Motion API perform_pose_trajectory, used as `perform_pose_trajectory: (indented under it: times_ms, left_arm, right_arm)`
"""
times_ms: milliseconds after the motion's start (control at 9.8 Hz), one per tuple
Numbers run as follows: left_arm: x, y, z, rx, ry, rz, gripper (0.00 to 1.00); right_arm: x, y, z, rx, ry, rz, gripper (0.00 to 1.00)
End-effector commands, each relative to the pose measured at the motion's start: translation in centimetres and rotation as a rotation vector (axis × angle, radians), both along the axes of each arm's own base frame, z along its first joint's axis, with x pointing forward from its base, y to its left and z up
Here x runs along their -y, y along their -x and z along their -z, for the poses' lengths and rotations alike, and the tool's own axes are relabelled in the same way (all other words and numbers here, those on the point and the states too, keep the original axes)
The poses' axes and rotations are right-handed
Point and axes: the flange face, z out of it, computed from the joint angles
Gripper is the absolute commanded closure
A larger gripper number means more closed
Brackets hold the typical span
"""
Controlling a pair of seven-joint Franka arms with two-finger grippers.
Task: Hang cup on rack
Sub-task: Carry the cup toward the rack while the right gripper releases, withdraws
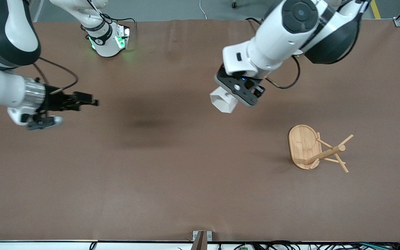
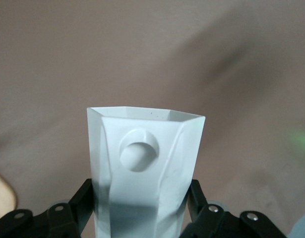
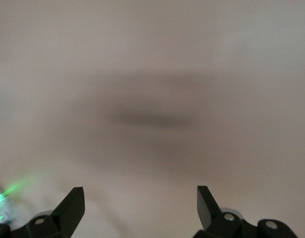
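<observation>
Cup point(image 2: 142, 173): white, faceted, round-holed handle

My right gripper point(image 3: 140, 198) hangs with its jaws wide and nothing between them — only bare worktop point(image 1: 172, 180) below. The left gripper point(image 2: 142, 208) has no room in its jaws: the cup point(image 1: 223, 100) fills them. The one obstacle I see is the rack point(image 1: 316, 149), its pegs jutting out — well apart from both sets of jaws.

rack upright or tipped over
Upright: the rack stands on its flat oval base on the table, post rising with pegs angled out, seen from above in the front view.
</observation>
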Motion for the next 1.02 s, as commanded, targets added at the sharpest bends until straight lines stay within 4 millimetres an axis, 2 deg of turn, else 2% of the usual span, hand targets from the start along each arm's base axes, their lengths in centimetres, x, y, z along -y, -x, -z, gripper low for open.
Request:
perform_pose_trajectory:
  times_ms: [0,102,204,306,408,510,612,816,918]
  left_arm:
    - [-4.5,-2.2,2.2,-0.042,-0.048,-0.139,1.00]
    - [-4.7,-1.5,3.3,-0.040,-0.070,-0.150,1.00]
    - [-6.7,-1.3,5.4,-0.031,-0.091,-0.195,1.00]
    - [-7.9,0.0,6.7,0.001,-0.110,-0.212,1.00]
    - [-9.7,0.3,7.9,-0.001,-0.131,-0.229,1.00]
    - [-11.4,-0.2,8.7,-0.013,-0.144,-0.250,1.00]
    - [-14.0,-1.4,9.1,-0.013,-0.148,-0.265,1.00]
    - [-18.0,-3.1,10.6,-0.004,-0.147,-0.248,1.00]
    - [-18.8,-3.8,12.2,0.005,-0.141,-0.242,1.00]
  right_arm:
    - [4.2,-0.5,-6.2,0.150,0.201,0.021,0.00]
    - [4.9,-0.8,-8.5,0.195,0.272,0.018,0.00]
    - [6.1,-0.6,-10.5,0.213,0.301,0.044,0.00]
    - [6.8,1.0,-12.5,0.189,0.301,0.065,0.00]
    - [7.5,2.6,-14.1,0.140,0.297,0.126,0.00]
    - [7.2,4.6,-16.2,0.097,0.297,0.149,0.00]
    - [7.2,5.5,-17.2,0.101,0.296,0.150,0.00]
    - [7.9,5.3,-18.1,0.121,0.293,0.156,0.00]
    - [8.4,5.3,-18.4,0.126,0.296,0.168,0.00]
